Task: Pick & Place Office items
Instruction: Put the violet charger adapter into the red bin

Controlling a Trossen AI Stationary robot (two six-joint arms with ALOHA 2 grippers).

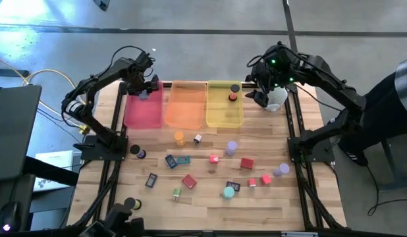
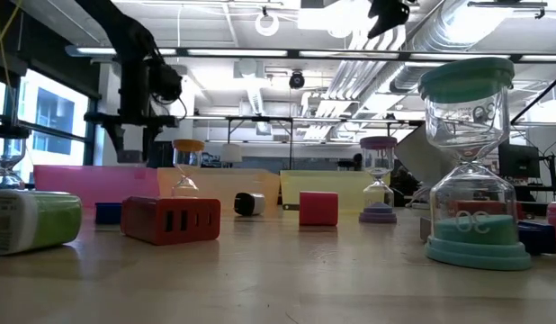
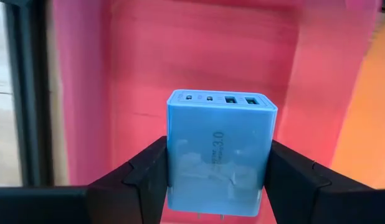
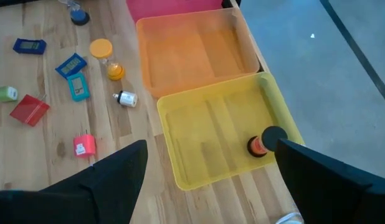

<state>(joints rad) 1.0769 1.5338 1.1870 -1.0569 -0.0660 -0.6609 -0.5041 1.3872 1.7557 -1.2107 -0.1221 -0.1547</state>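
A: Where does the left arm stand in the overhead picture?
B: It reaches toward the upper left of the frame, its left tool (image 1: 145,89) hanging over the far end of the pink tray (image 1: 141,112).

A: Is that tool holding anything?
B: Yes. In the left wrist picture it (image 3: 216,180) is clenched on a light blue charger block (image 3: 217,152), one dark finger on each side, the pink tray filling the background.

A: How does the block look?
B: A rounded rectangular body, four ports in a row along its upper face, and faint "3.0" lettering on the front.

A: And the right arm?
B: It bends in from the upper right, its right tool (image 1: 259,92) spread wide and empty, beside the far end of the yellow tray (image 1: 223,115). An orange timer with a black cap (image 4: 265,143) lies in that tray.

A: The other office items?
B: Scattered over the tabletop (image 1: 203,201) in the lower half of the frame, among them a red charger block (image 1: 189,181).
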